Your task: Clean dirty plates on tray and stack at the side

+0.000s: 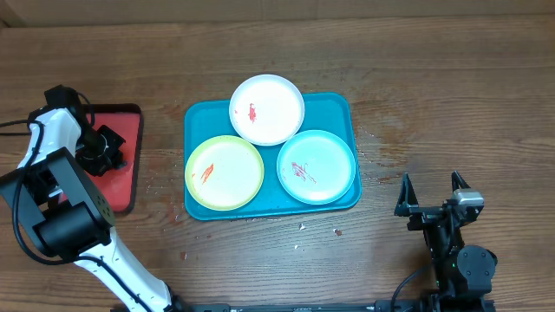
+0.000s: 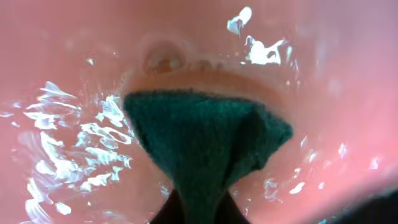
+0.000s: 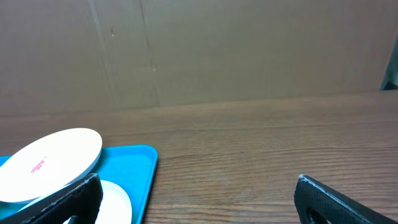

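Left hand [image 1: 102,149] clamped on bunched dark green scouring pad [image 2: 205,140] above red plastic tray [image 1: 126,130] (right hand [image 1: 431,195] wide open, empty); narrow pinch may slip while scrubbing yellow-green round plastic plate [image 1: 225,172].

Large teal-blue rectangular plastic tray [image 1: 336,107], rounded corners, raised rim: laid flat at table centre, long side left to right.

Three round shallow plastic plates held on it, each smeared red:
- white plate [image 1: 267,108]: far centre, far edge over tray rim, near edge propped on other two, slightly tilted.
- yellow-green plate [image 1: 225,172]: near left.
- pale mint plate [image 1: 316,166]: near right, just beside yellow-green plate.
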Robot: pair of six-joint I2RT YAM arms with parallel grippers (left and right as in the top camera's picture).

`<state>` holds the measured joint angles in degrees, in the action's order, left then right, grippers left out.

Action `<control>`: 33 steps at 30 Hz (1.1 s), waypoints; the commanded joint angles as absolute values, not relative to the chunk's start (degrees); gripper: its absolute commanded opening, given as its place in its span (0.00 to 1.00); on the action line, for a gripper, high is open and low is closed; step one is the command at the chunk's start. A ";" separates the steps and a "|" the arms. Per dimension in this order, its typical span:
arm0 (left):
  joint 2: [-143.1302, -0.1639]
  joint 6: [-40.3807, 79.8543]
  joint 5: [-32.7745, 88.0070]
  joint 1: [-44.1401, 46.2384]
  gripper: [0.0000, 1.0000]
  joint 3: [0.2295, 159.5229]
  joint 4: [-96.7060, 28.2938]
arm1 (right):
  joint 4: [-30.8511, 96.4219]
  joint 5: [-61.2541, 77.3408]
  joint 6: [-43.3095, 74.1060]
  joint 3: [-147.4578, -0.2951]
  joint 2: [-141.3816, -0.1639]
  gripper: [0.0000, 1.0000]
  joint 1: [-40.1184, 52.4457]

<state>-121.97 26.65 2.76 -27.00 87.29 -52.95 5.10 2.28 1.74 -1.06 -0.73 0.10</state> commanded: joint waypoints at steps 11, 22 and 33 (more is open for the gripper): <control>-123.48 26.74 4.51 -26.61 0.79 86.17 -57.56 | 4.73 1.74 2.11 -0.47 -0.27 1.00 0.32; -123.48 26.79 2.63 -26.68 0.04 86.19 -56.45 | 4.75 1.74 2.11 -0.47 -0.27 1.00 0.32; -123.48 26.74 -3.86 -27.40 0.99 86.19 -46.02 | 4.75 1.74 2.13 -0.47 -0.27 1.00 0.32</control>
